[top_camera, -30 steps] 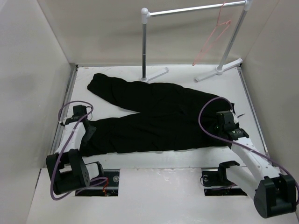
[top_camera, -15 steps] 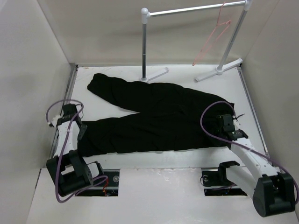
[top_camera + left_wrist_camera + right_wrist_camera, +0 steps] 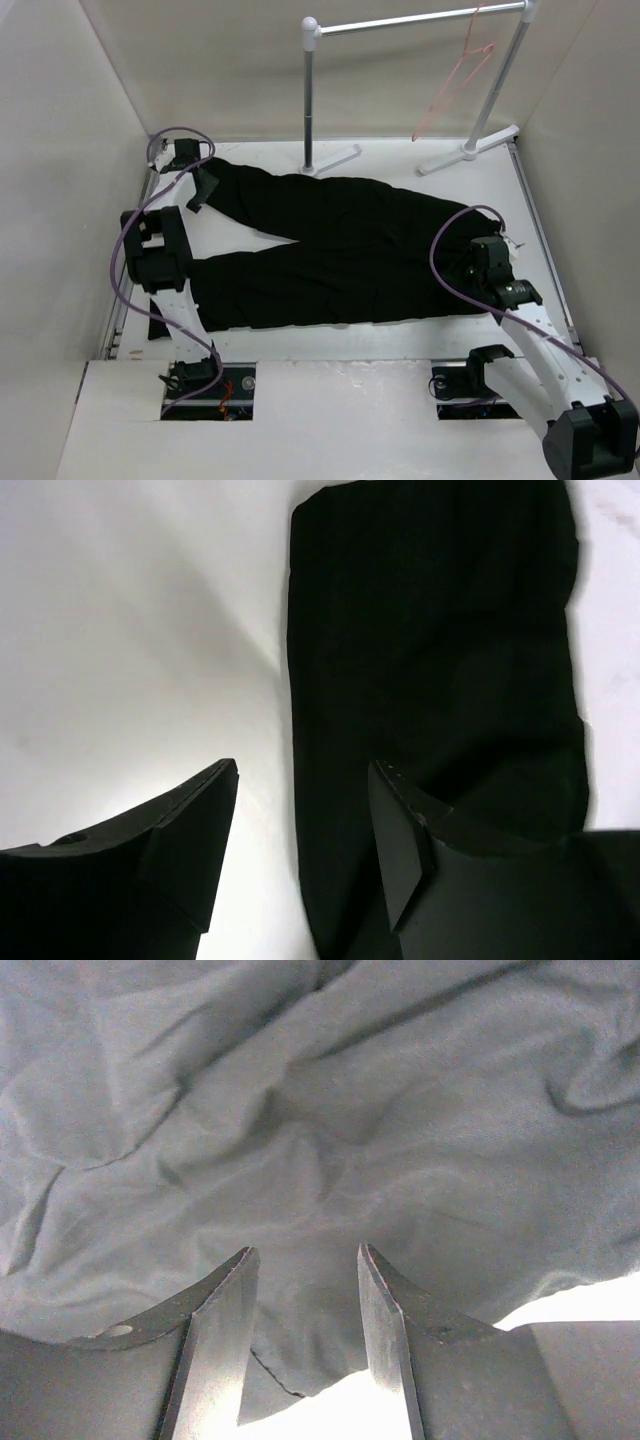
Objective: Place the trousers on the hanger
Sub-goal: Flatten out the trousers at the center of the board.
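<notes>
We see the trousers [image 3: 340, 250] spread flat, our left gripper [image 3: 203, 188] at one leg's end. The hanger [image 3: 452, 92] hangs on the rack [image 3: 309, 100].

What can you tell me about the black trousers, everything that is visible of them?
The trousers are plain black soft fabric, wrinkled, lying flat on the white table. Both legs run leftward and spread apart; the waist end lies at the right. The left gripper is open at the far leg's hem, the leg's edge between its fingers. The right gripper is open over the waist end. Whether either touches the cloth is unclear. Nothing of them is on the hanger.
</notes>
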Controlling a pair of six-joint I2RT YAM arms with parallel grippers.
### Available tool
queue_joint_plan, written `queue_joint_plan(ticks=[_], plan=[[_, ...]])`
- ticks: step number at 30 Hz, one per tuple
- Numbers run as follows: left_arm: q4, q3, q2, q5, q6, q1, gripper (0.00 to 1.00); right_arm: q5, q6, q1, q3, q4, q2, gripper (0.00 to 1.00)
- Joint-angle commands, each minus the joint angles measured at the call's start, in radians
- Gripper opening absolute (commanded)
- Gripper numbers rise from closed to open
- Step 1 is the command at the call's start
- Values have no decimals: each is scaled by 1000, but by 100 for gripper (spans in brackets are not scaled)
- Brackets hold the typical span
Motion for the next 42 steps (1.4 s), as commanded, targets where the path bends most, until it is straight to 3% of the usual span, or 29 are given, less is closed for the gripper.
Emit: queue_joint_plan(ticks=[1,8,11,12,14,19,25,29,34,38,42], plan=[[-7,136,90,49,-32,28,52,-20,-51,7,39,44,-17,50],[-73,275,260,21,-71,58,47,-29,-36,-4,33,42,-6,52],[-94,294,299,20,-74,63,21,-18,-30,-36,42,41,3,52],[-106,279,288,11,-75,66,13,-17,-25,-51,46,41,9,52],[-132,207,217,-55,-85,72,7,-14,-13,-82,49,50,37,53],[-96,-89,-67,-164,-66,119,4,3,6,-122,36,73,118,59],[-93,-165,-195,-184,-48,178,11,11,29,-113,13,95,114,64],[-33,-108,-161,-146,4,173,29,11,26,-109,16,92,115,70],[-21,-54,-112,-83,26,173,59,11,20,-112,45,82,98,72],[-5,99,24,25,95,163,64,-12,-10,-109,94,101,134,58],[-77,281,185,38,109,153,58,-15,-3,-88,108,104,141,38]])
